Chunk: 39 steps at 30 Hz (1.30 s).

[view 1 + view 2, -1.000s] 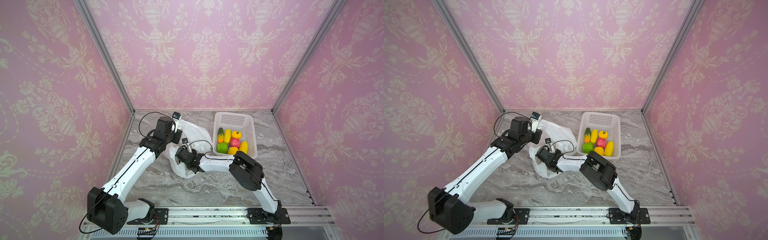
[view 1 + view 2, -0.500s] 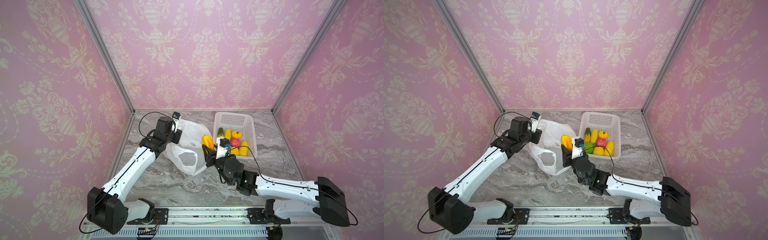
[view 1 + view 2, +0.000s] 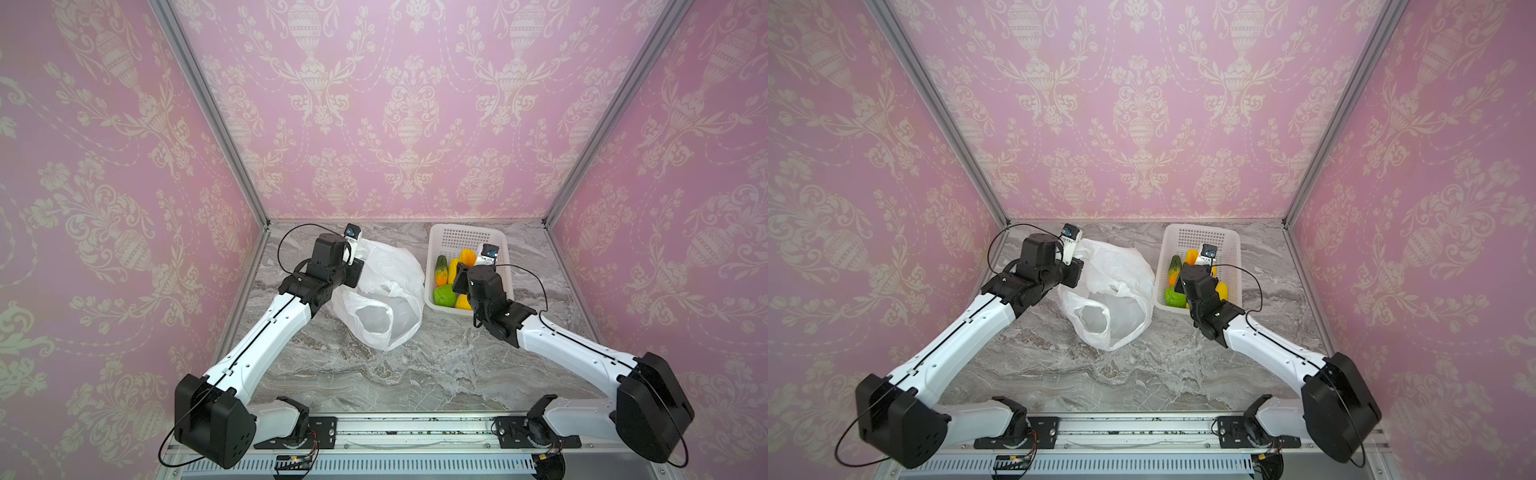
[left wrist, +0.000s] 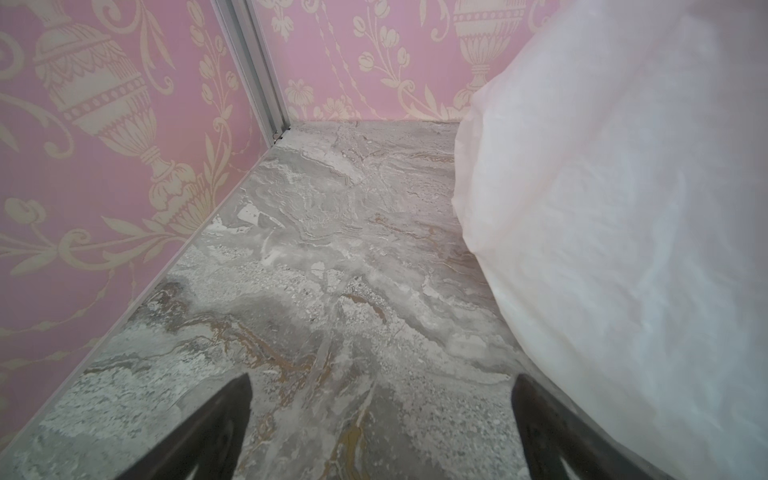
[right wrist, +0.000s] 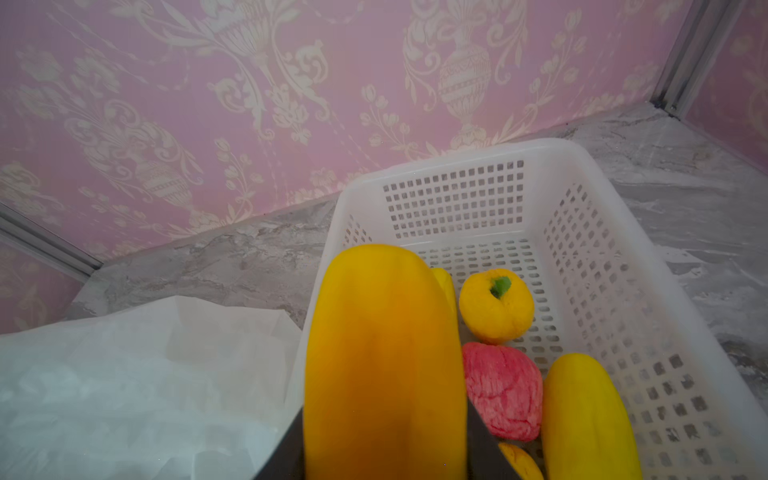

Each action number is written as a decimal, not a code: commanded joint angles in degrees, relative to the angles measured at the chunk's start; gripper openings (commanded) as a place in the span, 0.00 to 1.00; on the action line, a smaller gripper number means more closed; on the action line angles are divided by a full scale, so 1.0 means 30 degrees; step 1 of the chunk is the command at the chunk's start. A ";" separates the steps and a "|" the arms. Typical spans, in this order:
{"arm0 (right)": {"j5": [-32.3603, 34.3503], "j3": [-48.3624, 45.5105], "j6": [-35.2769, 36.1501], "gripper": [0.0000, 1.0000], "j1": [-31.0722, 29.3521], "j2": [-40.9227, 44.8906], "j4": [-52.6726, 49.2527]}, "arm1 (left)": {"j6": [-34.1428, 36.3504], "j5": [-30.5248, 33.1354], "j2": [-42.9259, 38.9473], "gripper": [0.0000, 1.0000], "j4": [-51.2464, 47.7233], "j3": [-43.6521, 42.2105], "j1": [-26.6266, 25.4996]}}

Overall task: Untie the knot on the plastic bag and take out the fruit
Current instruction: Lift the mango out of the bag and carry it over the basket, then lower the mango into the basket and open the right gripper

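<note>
Fruit (image 5: 382, 353), yellow-orange, sits clamped in right tool (image 5: 384, 449) (arm extended over basket (image 5: 457, 160)).

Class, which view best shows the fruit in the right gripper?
The right wrist view: the yellow-orange fruit looms large, held by the right gripper. Both top views show only its end; the left wrist view, nothing.

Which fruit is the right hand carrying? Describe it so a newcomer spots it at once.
Find the white basket at the back right of the table. Over it the right hand grips a long yellow-orange fruit. Unlike the round yellow piece, the pink piece and the plain yellow piece lying inside, it alone is held up.
</note>
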State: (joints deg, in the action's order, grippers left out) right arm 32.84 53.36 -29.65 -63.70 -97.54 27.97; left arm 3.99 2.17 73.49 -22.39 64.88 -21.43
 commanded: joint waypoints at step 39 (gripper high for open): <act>-0.5359 0.3027 -0.0885 0.33 1.2507 0.0920 -1.1270 | 0.0457 0.0468 -0.0181 0.00 -0.0236 0.0184 0.0170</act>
State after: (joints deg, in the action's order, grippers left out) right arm 20.47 58.43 -31.57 -27.31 -91.50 -0.12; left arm 4.21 3.20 73.49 -22.39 64.88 -21.43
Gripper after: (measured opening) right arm 0.401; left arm 0.045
